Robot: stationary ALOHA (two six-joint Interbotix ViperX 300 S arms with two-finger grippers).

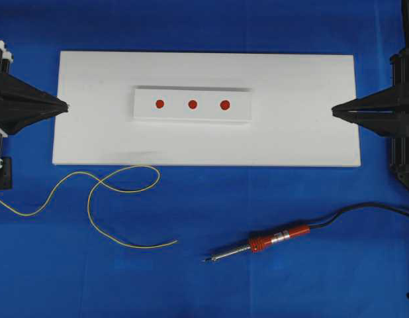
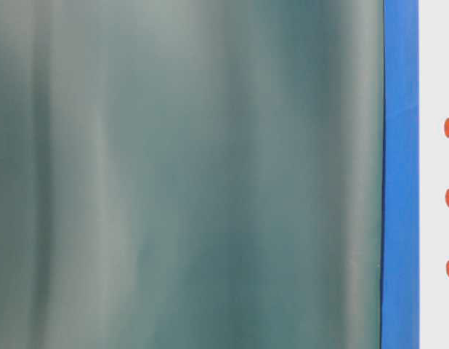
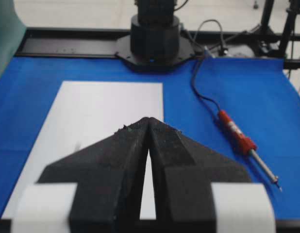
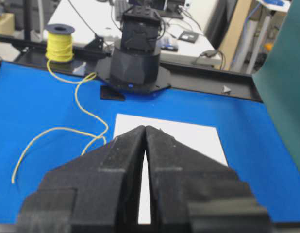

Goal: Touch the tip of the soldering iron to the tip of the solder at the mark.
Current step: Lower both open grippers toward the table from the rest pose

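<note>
The soldering iron [image 1: 271, 241] lies nearest the lower edge of the overhead view, flat on the blue cloth tabletop [image 1: 204, 285]: a slim silver rod tapering to a point at lower left, a red-orange ribbed collar and handle, and a glossy black cord [image 1: 363, 209] curving off to the right. Well apart to its left, the solder [image 1: 100, 183], a hair-thin yellow wire, wanders in loose waves and one open loop, its free end pointing toward the iron's tip without touching it. In the right wrist view the wire runs back to a yellow spool [image 4: 59, 40] standing on the black rail.

Beyond both lies a smooth white rectangular board [image 1: 92, 132], matte and flat. A smaller raised white block [image 1: 145, 105] sits at its middle, carrying three round red marks [image 1: 192, 104] in a row.

At the board's short ends the two arms face each other. The left gripper [image 1: 64, 106] and the right gripper [image 1: 335, 110] each taper to a wedge of rough black foam-like fingers, pressed together with nothing between them, both above the board's edges.
</note>
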